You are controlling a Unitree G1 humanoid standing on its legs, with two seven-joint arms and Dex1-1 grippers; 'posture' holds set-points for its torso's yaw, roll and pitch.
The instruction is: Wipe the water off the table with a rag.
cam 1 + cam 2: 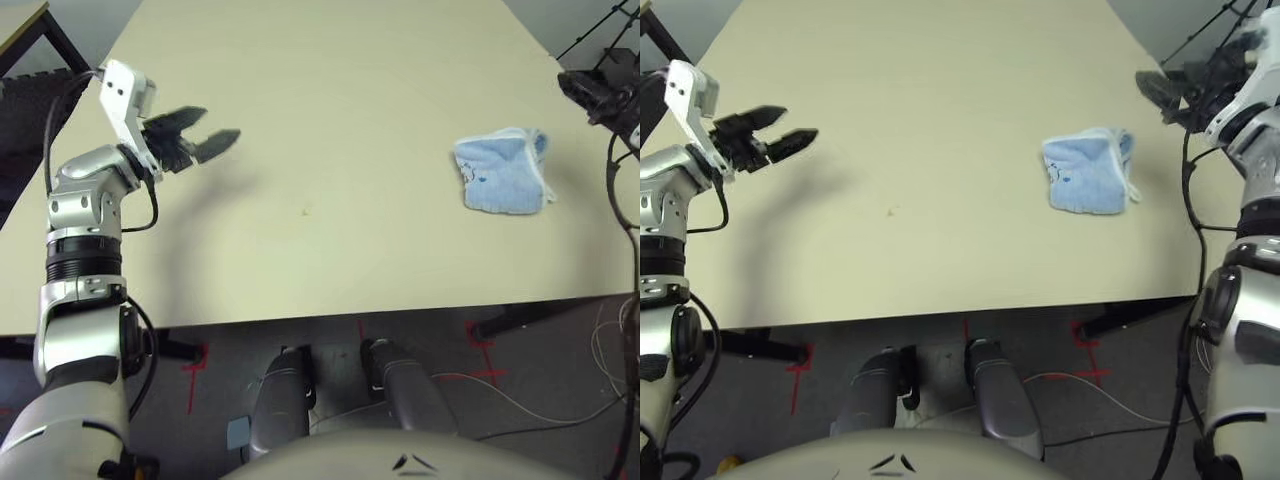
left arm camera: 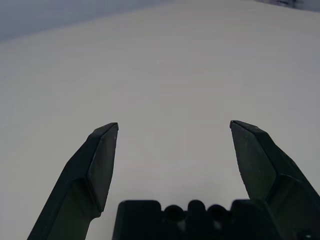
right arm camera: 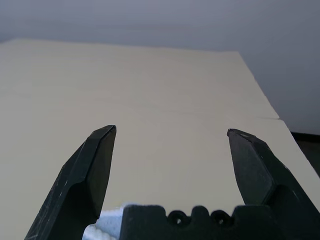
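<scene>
The small light blue terry rag [image 1: 502, 172] with white edging lies crumpled on the smooth pale beige surface [image 1: 330, 120], toward its right edge and about midway between the near and far edges; it sits flat and alone, with neither arm touching it; a single tiny dark speck [image 1: 306, 210] shows on the beige top near the middle, closer to the near edge, too small to tell what it is. The left gripper [image 1: 210, 134] hangs above the surface by its left edge, well apart from the rag; its black fingers [image 2: 102, 160] stand wide apart with nothing between them. The right gripper [image 1: 1160, 92] hovers off the right edge of the surface, beyond the rag toward the far right corner; its fingers [image 3: 95, 170] are likewise spread wide and hold nothing, with a scrap of the rag's pale blue showing just under them in the right wrist view.
</scene>
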